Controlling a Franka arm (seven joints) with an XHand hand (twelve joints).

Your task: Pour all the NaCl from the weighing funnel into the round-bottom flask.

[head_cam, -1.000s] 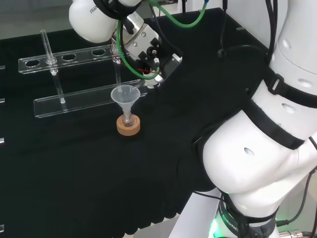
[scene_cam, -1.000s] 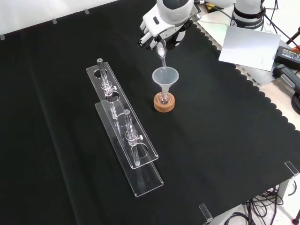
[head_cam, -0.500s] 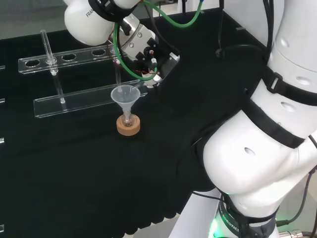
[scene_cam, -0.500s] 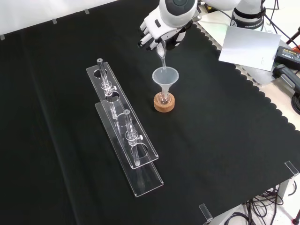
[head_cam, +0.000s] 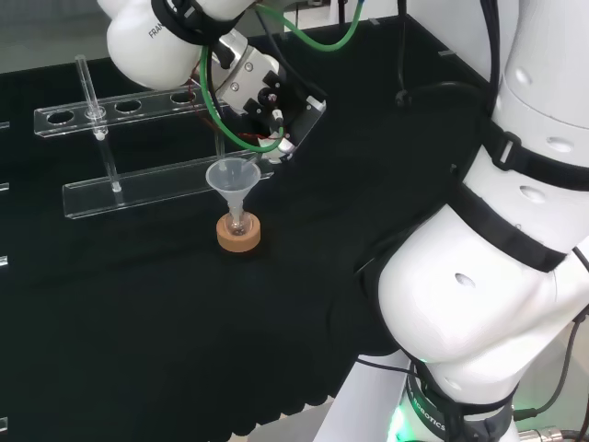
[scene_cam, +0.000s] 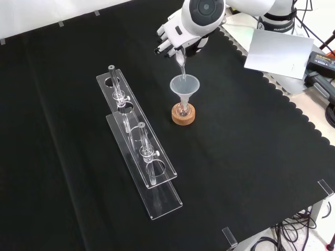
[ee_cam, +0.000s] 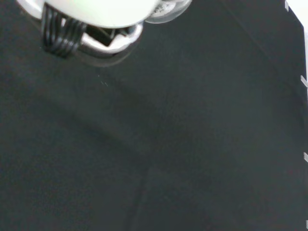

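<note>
The black and white hand (scene_cam: 175, 37), fingers curled round the slim clear glass weighing funnel (scene_cam: 180, 58), holds its spout just over the clear plastic cone funnel (scene_cam: 185, 85) in the small round-bottom flask (scene_cam: 182, 110) on its cork ring (scene_cam: 183, 116), suggesting the pour's still going on.

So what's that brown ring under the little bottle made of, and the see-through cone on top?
The brown ring looks like cork: tan, dull and grainy. The cone is a funnel of clear glass or plastic, hard to say which; the black cloth shows through it, and its rim catches light.
</note>
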